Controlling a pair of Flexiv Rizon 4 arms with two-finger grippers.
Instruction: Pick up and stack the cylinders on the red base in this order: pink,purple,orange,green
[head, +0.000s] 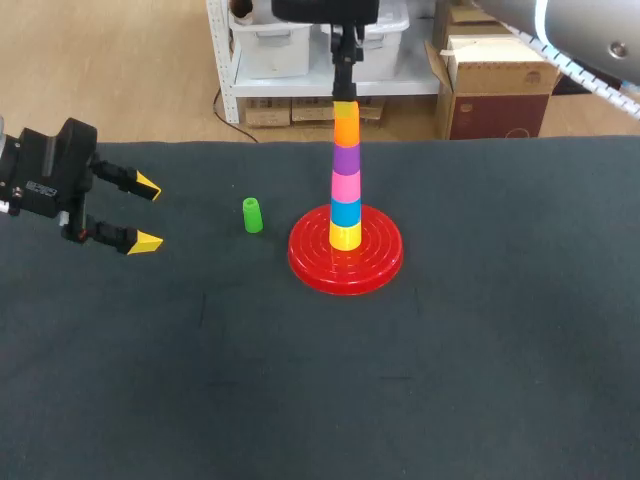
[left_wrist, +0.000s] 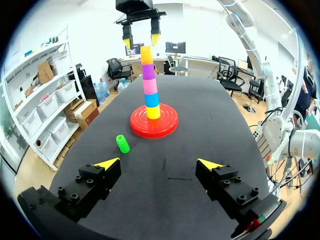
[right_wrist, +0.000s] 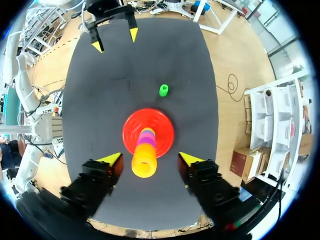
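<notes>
So, left gripper (head: 147, 213): wide open, holding nothing, hanging well clear of everything.
Green cylinder (head: 252, 215): on the table just beside the red base (head: 375, 268), last piece to go.
Stack: yellow and blue at the bottom, then pink (head: 346, 186), purple (head: 346, 158), orange (head: 346, 125) on top.
Right gripper (left_wrist: 141, 40): open, straddling the orange top without touching it.
Risk: the tower is tall and skinny. A finger clipping orange could tip it, and so could setting green down off-centre.
</notes>
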